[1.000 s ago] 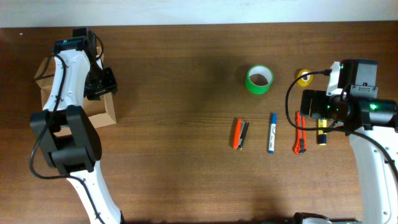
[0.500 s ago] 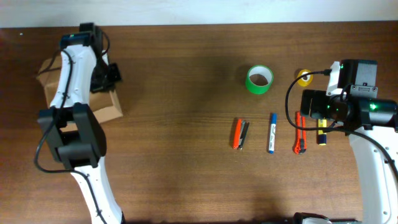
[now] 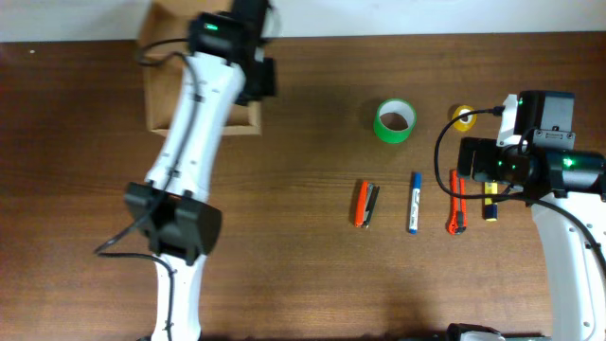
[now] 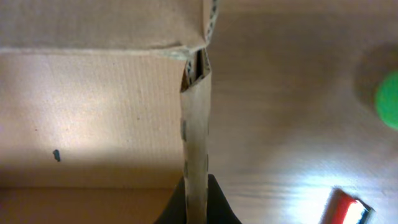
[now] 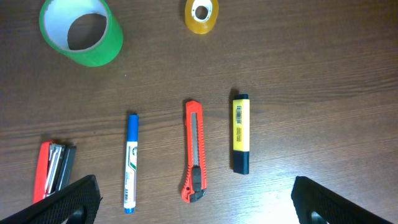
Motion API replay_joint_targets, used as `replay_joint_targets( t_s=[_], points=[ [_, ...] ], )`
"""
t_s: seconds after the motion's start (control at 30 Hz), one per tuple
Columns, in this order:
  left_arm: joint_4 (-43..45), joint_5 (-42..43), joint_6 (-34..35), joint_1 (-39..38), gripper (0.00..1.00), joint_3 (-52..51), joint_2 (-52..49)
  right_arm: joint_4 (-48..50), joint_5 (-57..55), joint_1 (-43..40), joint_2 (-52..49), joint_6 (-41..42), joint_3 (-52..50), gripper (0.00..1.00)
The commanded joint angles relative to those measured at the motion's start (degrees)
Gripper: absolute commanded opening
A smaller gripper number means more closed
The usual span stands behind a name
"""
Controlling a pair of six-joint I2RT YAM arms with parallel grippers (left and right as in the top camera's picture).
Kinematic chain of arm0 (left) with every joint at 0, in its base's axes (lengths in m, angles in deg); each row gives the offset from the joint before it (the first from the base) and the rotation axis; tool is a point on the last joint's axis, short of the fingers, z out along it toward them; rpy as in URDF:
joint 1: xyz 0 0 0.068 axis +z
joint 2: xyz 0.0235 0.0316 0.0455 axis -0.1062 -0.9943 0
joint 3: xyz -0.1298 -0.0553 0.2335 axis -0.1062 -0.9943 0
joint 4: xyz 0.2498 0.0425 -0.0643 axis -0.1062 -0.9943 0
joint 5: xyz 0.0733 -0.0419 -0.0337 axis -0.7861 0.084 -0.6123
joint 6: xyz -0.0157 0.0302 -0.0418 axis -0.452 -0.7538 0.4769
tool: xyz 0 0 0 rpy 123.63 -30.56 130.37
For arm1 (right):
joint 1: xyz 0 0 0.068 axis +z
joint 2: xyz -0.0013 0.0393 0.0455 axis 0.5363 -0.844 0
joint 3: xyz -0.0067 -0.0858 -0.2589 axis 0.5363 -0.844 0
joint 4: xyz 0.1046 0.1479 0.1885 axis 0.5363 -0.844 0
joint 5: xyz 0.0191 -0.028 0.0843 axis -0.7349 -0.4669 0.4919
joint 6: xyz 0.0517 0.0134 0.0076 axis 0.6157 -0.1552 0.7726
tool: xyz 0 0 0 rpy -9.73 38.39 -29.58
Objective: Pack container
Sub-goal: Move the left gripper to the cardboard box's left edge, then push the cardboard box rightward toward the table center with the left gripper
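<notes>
Dark brown wood-grain table (image 3: 284, 275) carries, nearest the robot's side and to the right, a neat row. It holds an orange-and-grey stapler (image 3: 366, 205), a blue-and-white marker pen (image 3: 415, 202), an orange plastic utility knife (image 3: 457, 216) and a yellow highlighter with a black cap (image 3: 490, 201). All four lie lengthwise and apart from one another. The right gripper (image 5: 194, 186) hangs over this row with its jaws spread wide and nothing between them, which reads as a stance for picking one of them up. A little farther off stand a green roll of tape (image 3: 395, 120) and a small yellow roll of tape (image 3: 462, 117), each on its flat side, hole upward.

Farthest, in the air above the table's back left, hangs the tan rectangular cardboard box (image 3: 158, 90), well apart from everything meant for it. The left gripper (image 4: 198, 202) is pinched tight on the wall of the box that faces the tape rolls. One finger is inside and one outside, with the corrugated edge running up between them. Such a hold probably serves to shift the box so it can be loaded. Its floor, where the left wrist view shows it, is bare cardboard with one small dark speck; from above, the arm hides part of it. By the look of it, no packing has begun.
</notes>
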Motion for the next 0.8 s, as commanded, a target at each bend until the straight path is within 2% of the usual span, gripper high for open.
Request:
replay_joint_targets(
  t_s=[0.0,0.17,0.27,0.77],
  points=[
    [0.11,-3.34,4.76,-3.61,0.02,1.42,0.33,-0.22,-1.09,-0.44,-0.09,0.66,1.16,0.99],
    [0.63,-4.57,13.14,-8.02,0.02,1.4,0.31,-0.22,0.17,-0.44,-0.09,0.66,1.16,0.99],
    [1.25,-4.26,13.29,-9.27,0.02,1.4,-0.59,-0.26,0.5,-0.35,-0.09,0.68,1.16,0.99],
    [1.29,-2.34,5.22,-9.88,0.02,1.36,-10.82,-0.85,0.63,-0.35,-0.09,0.68,1.16,0.99]
  ],
)
